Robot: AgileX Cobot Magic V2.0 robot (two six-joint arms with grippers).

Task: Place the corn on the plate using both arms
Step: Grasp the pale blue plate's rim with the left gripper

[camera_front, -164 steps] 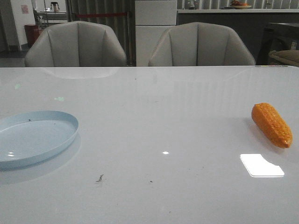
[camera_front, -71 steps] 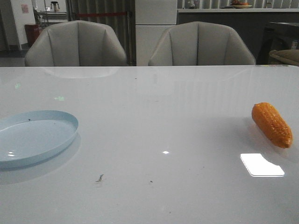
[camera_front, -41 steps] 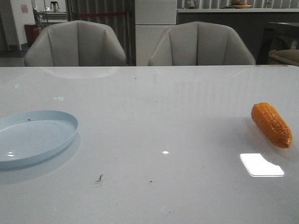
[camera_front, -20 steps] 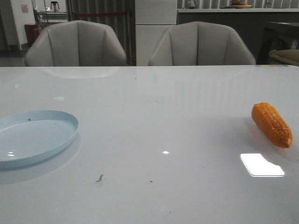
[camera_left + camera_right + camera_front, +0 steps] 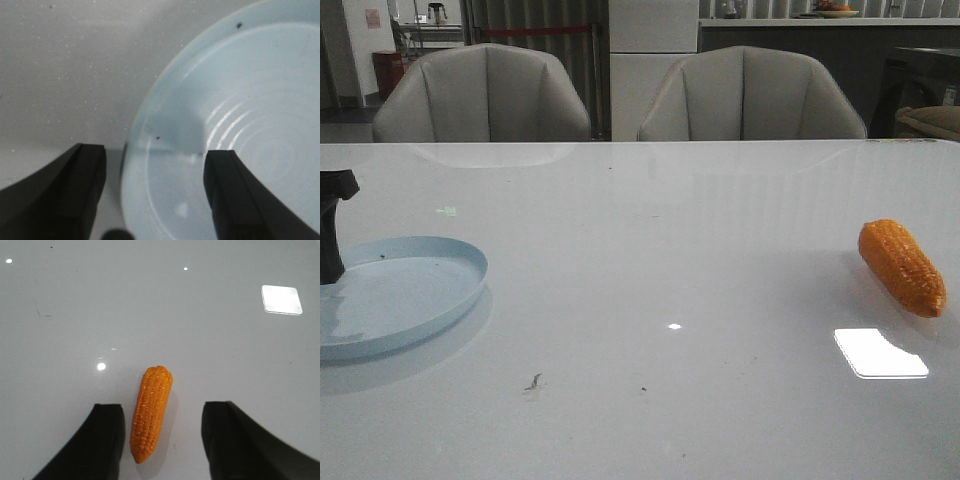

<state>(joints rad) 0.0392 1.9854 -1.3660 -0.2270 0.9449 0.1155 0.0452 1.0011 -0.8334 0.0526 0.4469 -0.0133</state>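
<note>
The orange corn (image 5: 902,266) lies on the white table at the far right. In the right wrist view the corn (image 5: 151,412) lies flat between the tips of my open right gripper (image 5: 162,410), touching neither finger. The pale-blue plate (image 5: 410,300) sits at the left edge of the table and holds nothing. My left gripper (image 5: 332,225) shows only partly, at the picture's left edge over the plate's far side. In the left wrist view it (image 5: 155,155) is open, with one finger outside the plate's rim (image 5: 131,150) and the other over its inside.
Two grey chairs (image 5: 485,95) (image 5: 750,95) stand behind the table's far edge (image 5: 640,142). A bright window reflection (image 5: 880,353) lies on the table in front of the corn. Small dark specks (image 5: 533,381) mark the table near the front.
My left gripper has come into the front view at the left edge, over the plate. The corn and the plate have not moved.
</note>
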